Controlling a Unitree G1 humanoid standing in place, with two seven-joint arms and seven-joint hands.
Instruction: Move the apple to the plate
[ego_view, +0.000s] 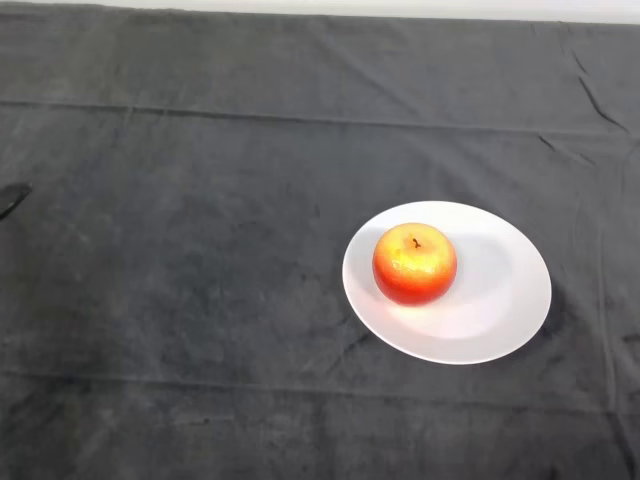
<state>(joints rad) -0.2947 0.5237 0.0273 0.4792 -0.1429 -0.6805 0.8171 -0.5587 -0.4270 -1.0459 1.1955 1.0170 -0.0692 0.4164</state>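
- Where the dark cloth (200, 300) spreads over the table, a white round plate (500, 310) lies right of centre, flat on the fabric.
- Plate holds one thing only: the apple (415, 264), sitting on the plate's left half, close to the left rim but inside it.
- Apple stands upright, stem hollow facing up, a short dark stem showing in the dip.
- Skin is red-orange round the sides and lower body, going to yellow on the top and round the hollow; surface looks smooth and glossy, with a bright patch on the crown.
- Apple throws a soft shadow to its right across the plate's white surface; the rest of the plate is bare white.
- Plate rim is thin and plain, with a faint shadow on the cloth along its lower right edge.
- Cloth is dark grey, slightly mottled, with long fold lines running left to right across the upper part and again near the bottom, and a few creases at the upper right.
- Pale strip of background shows along the very top edge, beyond the cloth.
- Small dark shape (14, 198) pokes in at the far left edge, well apart from the plate; cannot tell what it is.
- Robot's hand does not show anywhere, so its opening and hold cannot be told.
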